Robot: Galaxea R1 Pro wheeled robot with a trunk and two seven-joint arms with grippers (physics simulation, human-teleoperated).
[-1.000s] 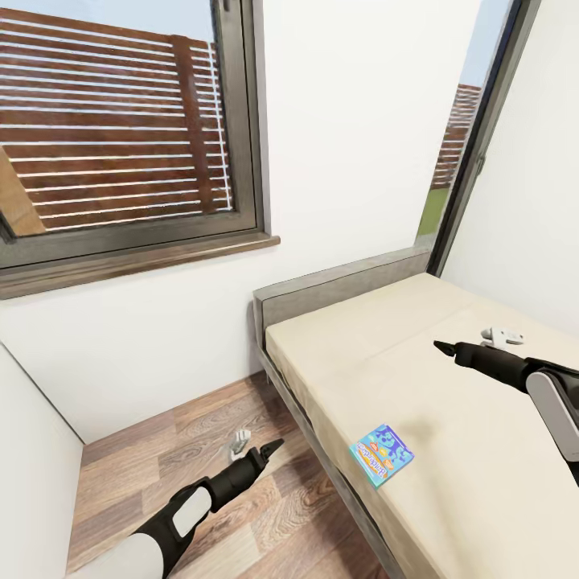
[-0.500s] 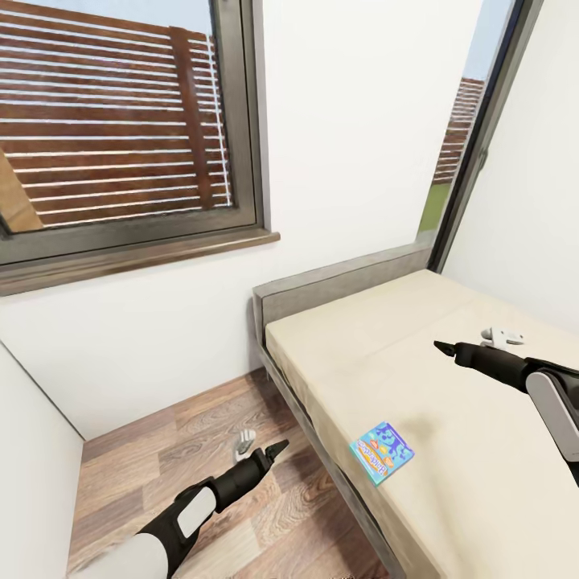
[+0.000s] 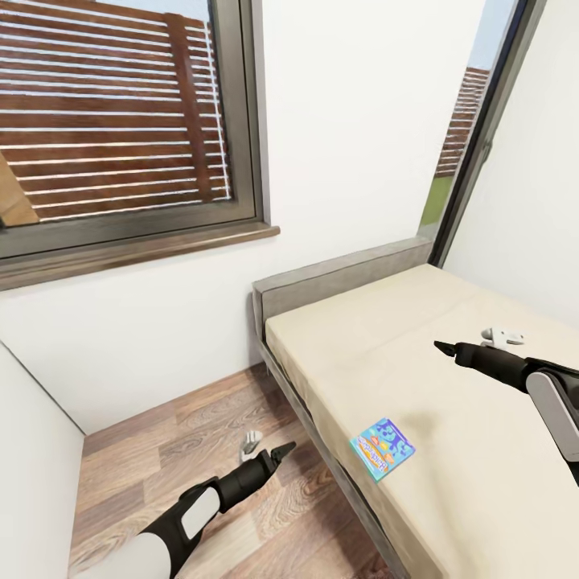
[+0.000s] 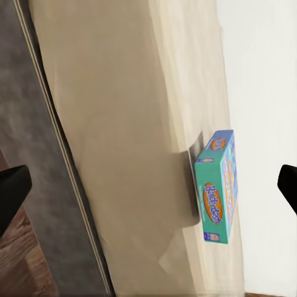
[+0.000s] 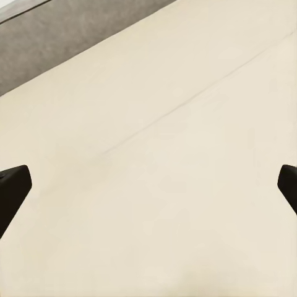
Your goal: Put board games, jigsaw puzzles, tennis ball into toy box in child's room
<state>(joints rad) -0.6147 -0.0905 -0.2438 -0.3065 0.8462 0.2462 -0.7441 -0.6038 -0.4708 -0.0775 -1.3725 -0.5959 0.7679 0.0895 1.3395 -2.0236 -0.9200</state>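
Now the small light-blue cartoon-printed board game box [image 3: 382, 449] lies flat on the wide beige mattress of the bed [image 3: 450, 450], near the mattress's floor-side edge, at about five o'clock in the head view. In the left wrist view the same box [image 4: 218, 185] sits between the two dark fingertips, well apart from both. The left end effector [image 3: 268, 453] hangs over the wood-plank floor [image 3: 201, 434] beside the bed's grey frame, at seven o'clock, its jaws spread wide and empty. The right end effector [image 3: 466, 344] hovers above bare mattress at three o'clock, also spread wide and empty, with the grey padded headboard [image 3: 338, 281] beyond it.
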